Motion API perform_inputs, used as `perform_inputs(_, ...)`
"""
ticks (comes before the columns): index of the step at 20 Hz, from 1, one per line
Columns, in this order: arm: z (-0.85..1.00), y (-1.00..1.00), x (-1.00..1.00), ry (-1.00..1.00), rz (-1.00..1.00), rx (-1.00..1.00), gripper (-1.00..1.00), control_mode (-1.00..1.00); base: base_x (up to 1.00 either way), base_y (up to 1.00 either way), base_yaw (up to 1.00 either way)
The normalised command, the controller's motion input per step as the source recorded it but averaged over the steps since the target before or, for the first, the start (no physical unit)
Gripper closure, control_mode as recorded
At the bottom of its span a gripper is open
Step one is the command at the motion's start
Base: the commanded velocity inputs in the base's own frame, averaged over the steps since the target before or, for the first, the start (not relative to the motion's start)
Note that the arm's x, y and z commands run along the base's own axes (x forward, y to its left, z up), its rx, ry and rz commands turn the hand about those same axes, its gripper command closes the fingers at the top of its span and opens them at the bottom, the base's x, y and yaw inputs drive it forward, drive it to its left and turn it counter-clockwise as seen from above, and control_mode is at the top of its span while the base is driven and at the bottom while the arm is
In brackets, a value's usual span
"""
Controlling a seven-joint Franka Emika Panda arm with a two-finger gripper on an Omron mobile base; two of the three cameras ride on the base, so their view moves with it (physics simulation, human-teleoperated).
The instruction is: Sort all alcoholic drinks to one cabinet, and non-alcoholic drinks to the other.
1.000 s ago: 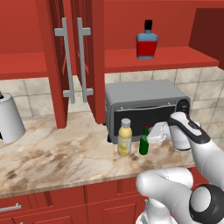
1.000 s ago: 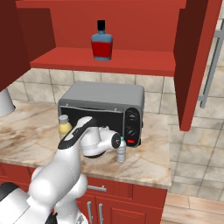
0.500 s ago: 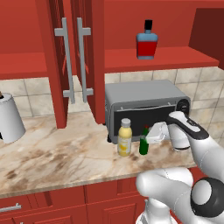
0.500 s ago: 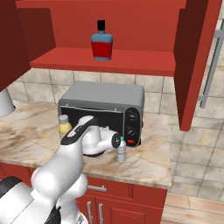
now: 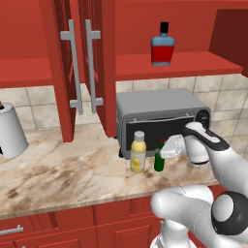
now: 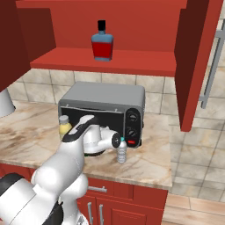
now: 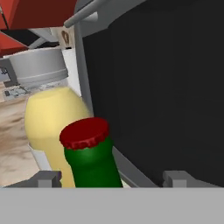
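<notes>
Gripper [image 7: 111, 178] at the green bottle [image 7: 91, 157]
Fingers apart, one each side of its neck (juice bottle [image 7: 52, 122] just behind, toaster oven [image 5: 160, 116] door close beside).

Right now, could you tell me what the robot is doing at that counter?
The gripper is level with the green bottle, which stands on the counter in front of the toaster oven. The bottle's neck sits between the two fingertips, with gaps showing on both sides, so it is not gripped yet. The juice bottle stands just beside it, and the water bottle is also on the counter. The red-and-blue bottle is on the open cabinet's shelf.
</notes>
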Motion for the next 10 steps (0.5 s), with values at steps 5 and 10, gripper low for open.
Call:
perform_inputs(5,-0.07,0.05,0.02,0.01,0.00,0.00,1.00,-1.00,0.00,0.00,0.00)
perform_inputs(10,-0.05,0.02,0.00,0.04,0.00,0.00,1.00,-1.00,0.00,0.00,0.00)
